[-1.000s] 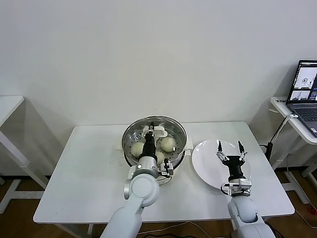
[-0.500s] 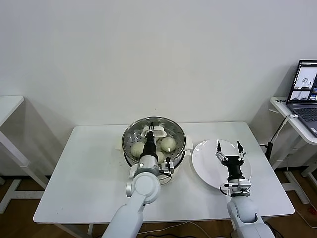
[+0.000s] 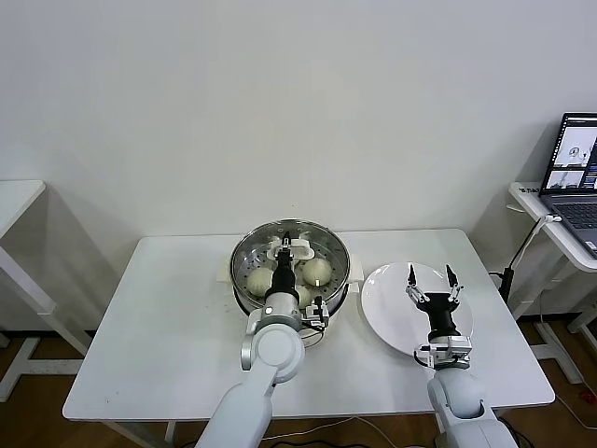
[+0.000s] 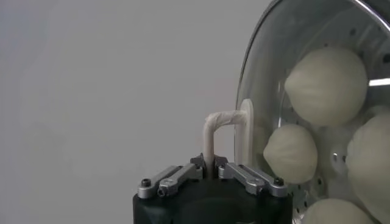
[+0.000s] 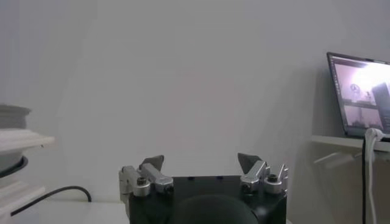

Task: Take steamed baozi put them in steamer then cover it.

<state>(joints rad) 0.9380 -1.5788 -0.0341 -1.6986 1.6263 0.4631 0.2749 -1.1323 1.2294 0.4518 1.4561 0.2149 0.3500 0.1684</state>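
Observation:
The steamer (image 3: 241, 266) stands mid-table, a shiny steel pot with several cream-white baozi (image 3: 259, 279) inside. The cover, a clear glass lid (image 3: 322, 245) with a metal rim, lies over the pot. My left gripper (image 3: 283, 252) is above the pot's middle, shut on the lid's white handle (image 3: 297, 246). In the left wrist view the jaws (image 4: 210, 167) pinch the handle (image 4: 222, 122), and baozi (image 4: 326, 79) show through the glass lid (image 4: 259, 79). My right gripper (image 3: 431, 278) is open and empty above the white plate (image 3: 387, 299); it also shows in the right wrist view (image 5: 203, 163).
An open laptop (image 3: 576, 163) sits on a side table at the far right, with a cable (image 3: 522, 247) hanging beside the table edge. The laptop also shows in the right wrist view (image 5: 359, 91). Another table's edge (image 3: 19, 201) is at the far left.
My left arm has shifted slightly to the right while still gripping the lid handle over the steamer. My right gripper has barely moved.

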